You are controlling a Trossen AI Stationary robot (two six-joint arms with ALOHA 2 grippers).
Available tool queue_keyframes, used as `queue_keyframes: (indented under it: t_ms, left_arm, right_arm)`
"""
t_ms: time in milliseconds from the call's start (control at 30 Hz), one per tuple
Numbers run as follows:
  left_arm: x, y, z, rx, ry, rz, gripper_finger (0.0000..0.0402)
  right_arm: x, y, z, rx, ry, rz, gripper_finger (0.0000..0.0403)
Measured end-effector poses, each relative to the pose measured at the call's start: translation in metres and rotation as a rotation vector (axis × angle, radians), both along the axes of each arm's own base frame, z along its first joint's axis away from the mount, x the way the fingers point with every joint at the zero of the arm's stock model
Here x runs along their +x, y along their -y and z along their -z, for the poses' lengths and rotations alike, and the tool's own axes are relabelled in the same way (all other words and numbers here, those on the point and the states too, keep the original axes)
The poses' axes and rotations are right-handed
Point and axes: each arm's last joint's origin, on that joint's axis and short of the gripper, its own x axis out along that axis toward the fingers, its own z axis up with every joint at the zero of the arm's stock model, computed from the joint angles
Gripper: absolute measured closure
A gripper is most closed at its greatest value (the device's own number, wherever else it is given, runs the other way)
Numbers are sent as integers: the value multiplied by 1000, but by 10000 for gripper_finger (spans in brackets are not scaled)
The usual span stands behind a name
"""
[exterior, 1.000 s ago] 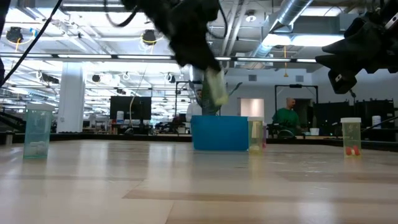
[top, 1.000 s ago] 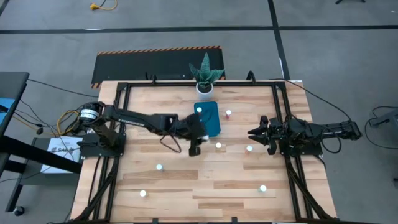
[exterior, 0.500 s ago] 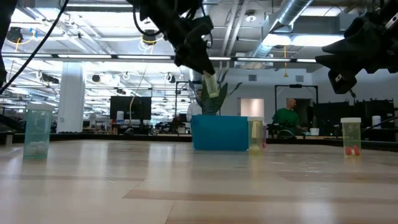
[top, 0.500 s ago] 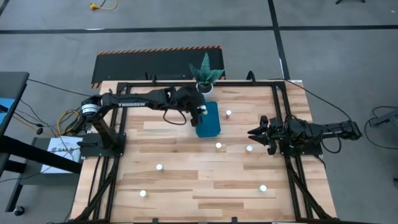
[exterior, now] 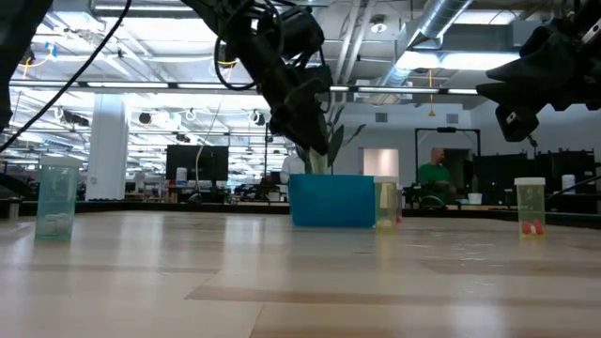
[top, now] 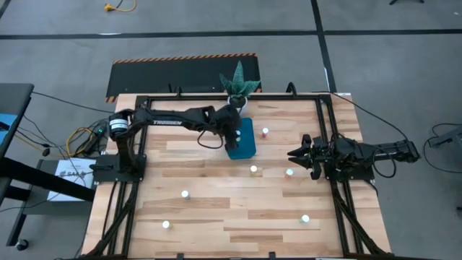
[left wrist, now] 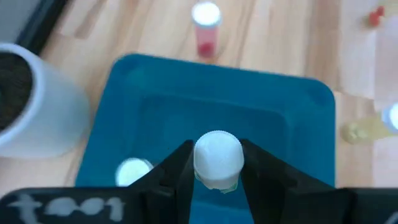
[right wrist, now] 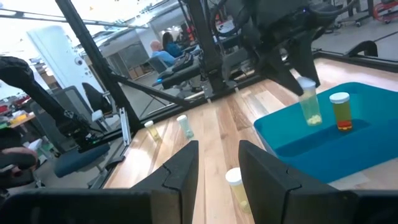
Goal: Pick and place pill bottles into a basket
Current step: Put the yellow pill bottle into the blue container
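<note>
1. The left gripper (left wrist: 216, 168) is held over the basket (top: 244, 139), its jaws clamped on a pill bottle (left wrist: 217, 157) just below the white cap.
2. In the right wrist view, this held bottle (right wrist: 308, 102) is seen hanging upright over the basket's interior, clear of its floor.
3. A second bottle (right wrist: 339, 111), with an orange body, is seen standing upright inside the basket (right wrist: 336, 146), near the held one.
4. The basket is placed near the far edge of the table (top: 209, 209), just in front of a white pot with a green plant (top: 238, 88).
5. A pink-bodied bottle (top: 265, 132) is set just beside the basket, on its right.
6. Two more bottles (top: 253, 169) (top: 289, 172) are found toward the middle of the table, nearer the right gripper (top: 292, 154).
7. Others (top: 185, 194) (top: 166, 224) (top: 305, 218) are spread along the near part of the table, well apart.
8. The right gripper is held at the table's right edge, jaws apart and holding nothing.
</note>
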Motion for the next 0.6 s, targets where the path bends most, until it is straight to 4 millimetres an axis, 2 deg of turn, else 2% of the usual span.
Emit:
queue_keyframes:
  t_ms: [167,233,333,600]
  left_arm:
    - [-6,-8,2,13,-49,-17,301]
    - [-4,-10,9,-7,-67,-11,301]
    - [-3,-8,23,-44,-117,3,301]
    - [4,-2,28,-21,-103,0,301]
  right_arm:
    - [0,0,0,0,0,0,294]
    - [0,0,0,0,0,0,294]
    - [0,0,0,0,0,0,294]
    - [0,0,0,0,0,0,294]
